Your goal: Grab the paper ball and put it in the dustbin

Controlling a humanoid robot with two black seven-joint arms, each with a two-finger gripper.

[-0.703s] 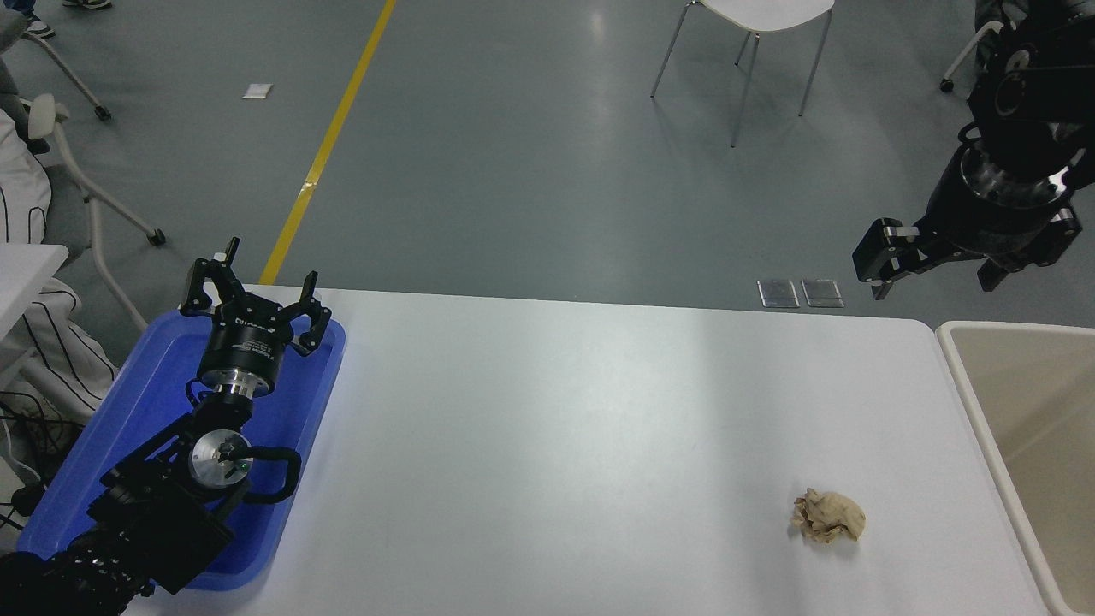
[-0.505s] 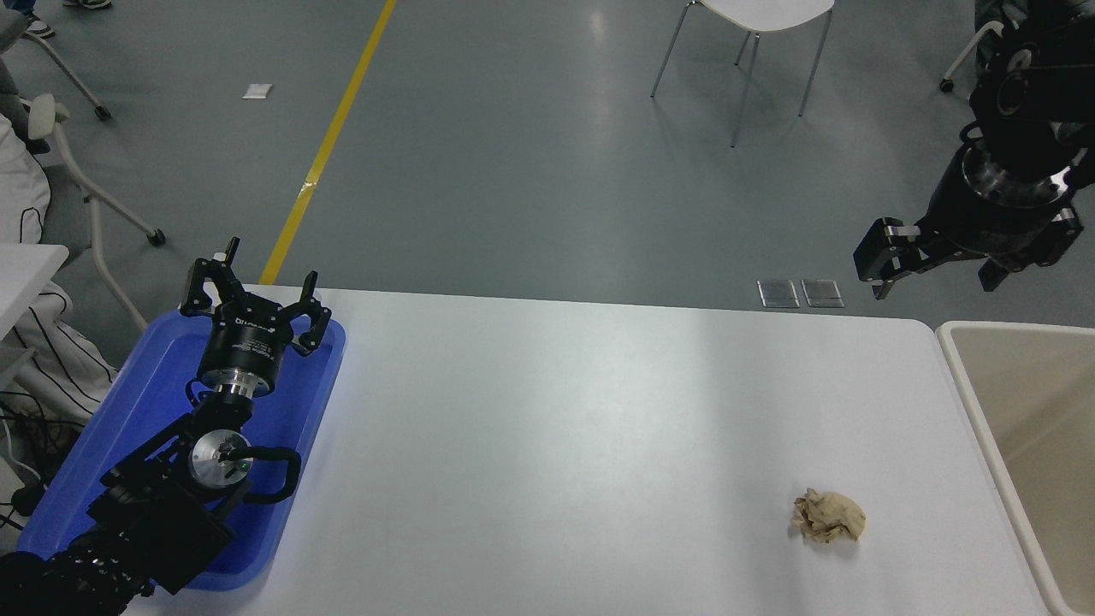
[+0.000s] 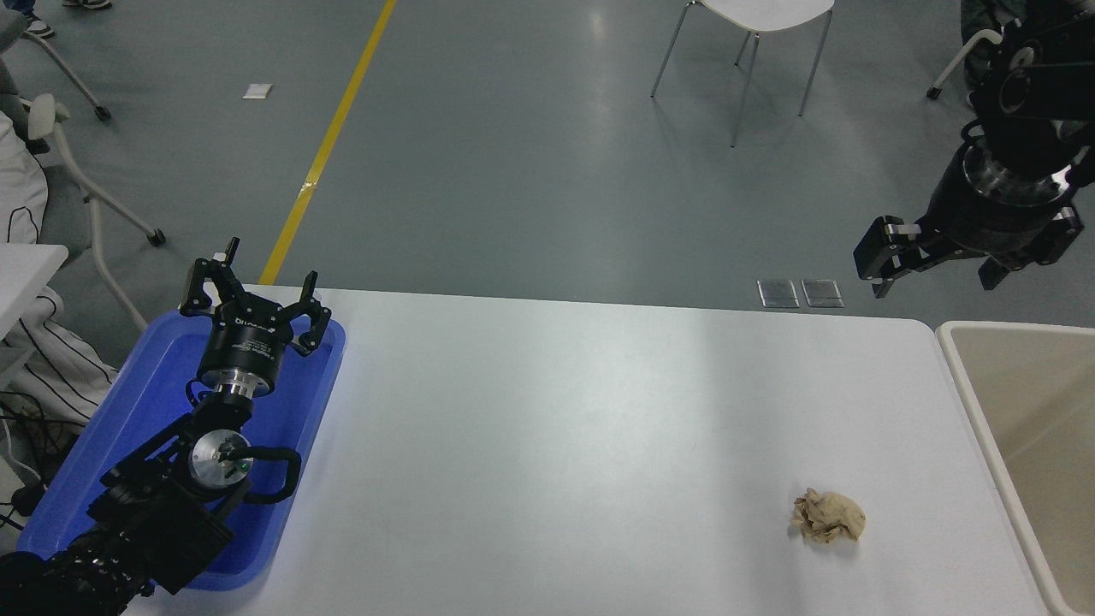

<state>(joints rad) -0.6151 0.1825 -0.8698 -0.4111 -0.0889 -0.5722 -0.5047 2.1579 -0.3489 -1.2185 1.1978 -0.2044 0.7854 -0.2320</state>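
The tan crumpled paper ball lies on the white table at the front right. The cream dustbin stands at the table's right edge, partly cut off by the picture; its visible inside holds nothing. My right gripper hangs high beyond the table's far right corner, well above and behind the ball, open and empty. My left gripper is parked at the lower left over the blue tray, open and empty.
A white chair stands on the floor beyond the table. More chairs and a person's white striped clothing are at the far left. Two metal floor plates lie behind the table's far edge.
My right arm has stayed in place; its gripper stays open. The paper ball and the left arm have not moved.
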